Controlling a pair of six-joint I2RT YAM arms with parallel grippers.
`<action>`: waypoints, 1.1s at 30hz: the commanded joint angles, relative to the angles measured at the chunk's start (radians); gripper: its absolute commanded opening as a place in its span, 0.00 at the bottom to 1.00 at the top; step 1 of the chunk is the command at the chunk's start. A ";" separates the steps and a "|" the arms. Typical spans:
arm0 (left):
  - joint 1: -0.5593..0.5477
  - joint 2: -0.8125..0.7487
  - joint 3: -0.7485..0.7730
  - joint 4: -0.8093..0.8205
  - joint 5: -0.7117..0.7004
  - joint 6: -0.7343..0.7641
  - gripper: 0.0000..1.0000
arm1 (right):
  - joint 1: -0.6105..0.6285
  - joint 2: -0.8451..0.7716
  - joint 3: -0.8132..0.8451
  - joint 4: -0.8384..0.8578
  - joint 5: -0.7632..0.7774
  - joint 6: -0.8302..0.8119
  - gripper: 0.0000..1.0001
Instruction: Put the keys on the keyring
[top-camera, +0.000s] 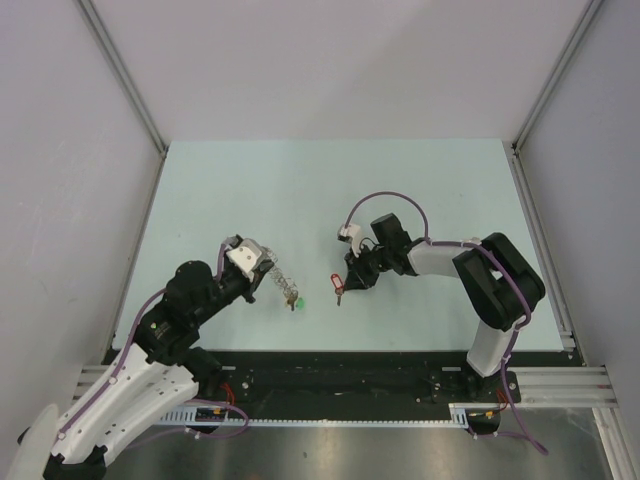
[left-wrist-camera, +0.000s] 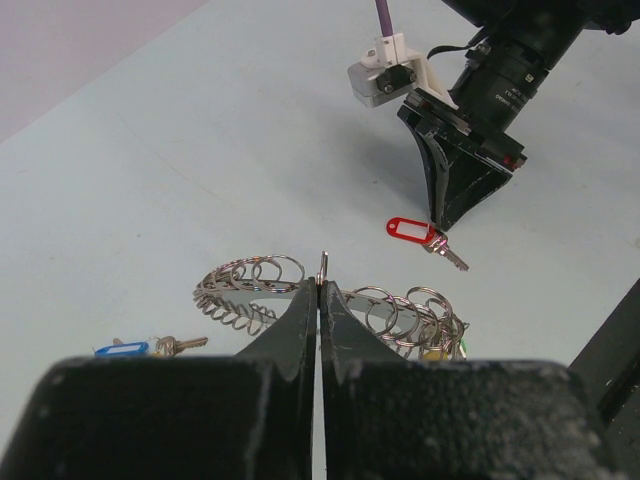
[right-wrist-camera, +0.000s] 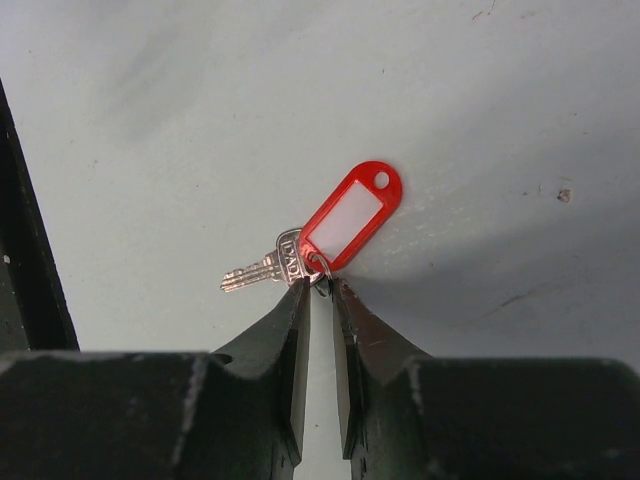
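Observation:
The keyring (left-wrist-camera: 250, 285), a floppy loop of linked silver rings, hangs above the pale table with one ring standing up between the tips of my left gripper (left-wrist-camera: 322, 283), which is shut on it. A yellow and a green tag (left-wrist-camera: 446, 350) hang at the loop's right end. A key with a red tag (right-wrist-camera: 345, 220) lies on the table. My right gripper (right-wrist-camera: 322, 286) points down at it, jaws almost together, and pinches its small split ring. A blue-tagged key (left-wrist-camera: 122, 349) lies loose left of the loop. In the top view the left gripper (top-camera: 268, 277) and right gripper (top-camera: 346, 284) are a short way apart.
The pale green table (top-camera: 300, 190) is bounded by metal rails at the sides. A black strip runs along its near edge, where both arm bases are bolted. The right arm's white wrist camera (left-wrist-camera: 383, 73) and purple cable hang above the red key.

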 joint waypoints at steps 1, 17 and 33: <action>0.007 -0.003 0.010 0.046 0.020 -0.002 0.00 | 0.001 0.027 0.014 -0.046 -0.003 -0.014 0.20; 0.007 -0.003 0.010 0.045 0.023 -0.002 0.00 | -0.001 0.053 0.036 -0.068 -0.023 -0.032 0.11; 0.005 0.015 0.032 0.062 0.073 -0.003 0.00 | 0.027 -0.223 0.016 -0.103 0.044 -0.037 0.00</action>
